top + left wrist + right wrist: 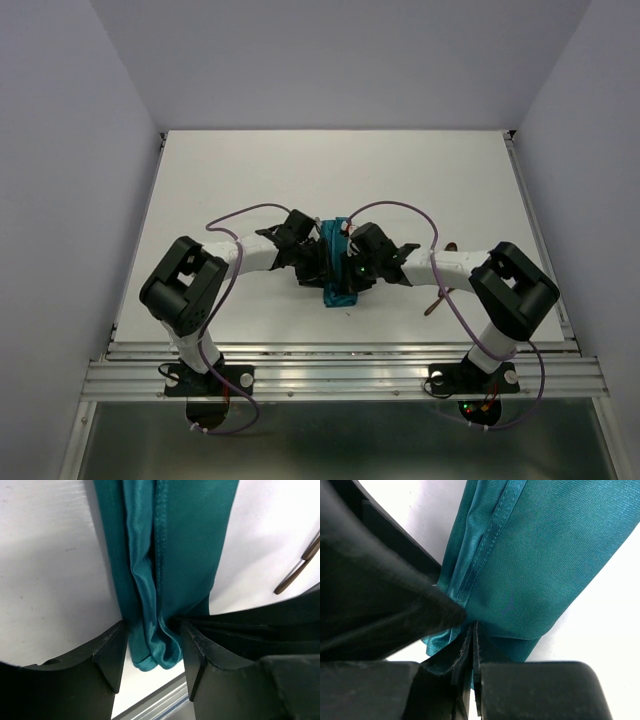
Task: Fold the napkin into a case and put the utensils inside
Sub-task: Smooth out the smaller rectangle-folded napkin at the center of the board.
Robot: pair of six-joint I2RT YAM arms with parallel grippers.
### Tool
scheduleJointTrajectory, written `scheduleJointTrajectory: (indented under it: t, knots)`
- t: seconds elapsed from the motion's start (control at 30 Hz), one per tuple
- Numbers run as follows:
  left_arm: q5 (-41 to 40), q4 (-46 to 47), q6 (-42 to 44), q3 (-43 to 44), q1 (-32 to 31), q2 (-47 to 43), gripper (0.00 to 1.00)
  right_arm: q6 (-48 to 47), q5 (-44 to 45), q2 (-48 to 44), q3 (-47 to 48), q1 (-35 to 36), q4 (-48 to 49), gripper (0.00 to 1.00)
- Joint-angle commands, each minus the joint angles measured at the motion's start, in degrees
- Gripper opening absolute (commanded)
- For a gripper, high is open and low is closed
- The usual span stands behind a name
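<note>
The teal napkin lies folded into a narrow strip, the case, at the middle of the table. My left gripper is open. In the left wrist view its jaws straddle the bunched near end of the napkin without pinching it. From the right, my right gripper meets the strip. In the right wrist view it is shut on a fold of the napkin. A reddish-brown utensil lies to the right by the right arm; its handle shows in the left wrist view.
White walls enclose the white table on the left, right and back. A metal rail runs along its near edge, close to the napkin's end. Purple cables loop above both arms. The left gripper's black finger fills the left of the right wrist view.
</note>
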Motion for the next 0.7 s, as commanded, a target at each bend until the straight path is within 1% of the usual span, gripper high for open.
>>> scheduleJointTrajectory:
  t: [0.0,0.03,0.07,0.1,0.13,0.17,0.2,0.23,0.27,0.3,0.37,0.53,0.67]
  knots:
    - [-0.15,1.21,-0.80,1.25,-1.06,2.25,0.53,-1.81,1.35,-1.66,-1.00,0.58,-0.64,0.08]
    - [-0.59,0.25,-0.89,1.86,-1.24,2.69,0.51,-1.72,1.53,-2.01,-1.00,0.58,-0.81,0.08]
    - [-0.94,-0.11,-0.89,2.12,-1.59,3.74,0.45,-1.72,1.62,-2.27,-0.92,0.58,-0.99,0.08]
    - [-1.12,-0.20,-0.89,2.04,-1.68,4.10,0.42,-1.72,1.79,-2.62,-0.83,0.58,-1.16,0.08]
    - [-1.21,-0.20,-1.06,1.87,-1.85,4.63,0.35,-1.54,2.14,-3.41,-0.83,0.58,-1.51,0.08]
    - [-1.38,-0.20,-1.15,1.69,-1.85,4.89,0.35,-1.54,2.14,-3.94,-0.83,0.58,-1.60,0.08]
    - [-1.39,-0.20,-1.24,1.60,-1.94,5.07,0.27,-1.45,2.40,-4.38,-0.74,0.58,-1.78,0.08]
    - [-1.39,-0.20,-1.33,1.34,-1.94,5.24,0.24,-1.37,2.67,-4.90,-0.65,0.58,-2.39,0.08]
    - [-1.39,-0.20,-1.50,1.34,-2.03,5.16,0.17,-1.28,3.11,-6.04,-0.48,0.58,-2.65,0.08]
    - [-1.47,-0.20,-1.68,1.25,-1.94,5.16,0.14,-1.10,3.46,-6.75,-0.39,0.58,-2.92,0.10]
    - [-1.47,0.07,-2.29,0.99,-1.94,4.63,0.09,-0.75,3.99,-8.25,-0.30,0.58,-3.97,0.11]
    - [-1.21,0.77,-3.17,0.54,-1.94,3.93,0.08,1.00,3.99,-12.90,-1.35,0.58,-6.34,0.11]
    - [-0.86,1.38,-3.70,0.54,-2.03,3.93,0.08,2.85,2.59,-14.23,-4.07,1.80,-5.48,0.11]
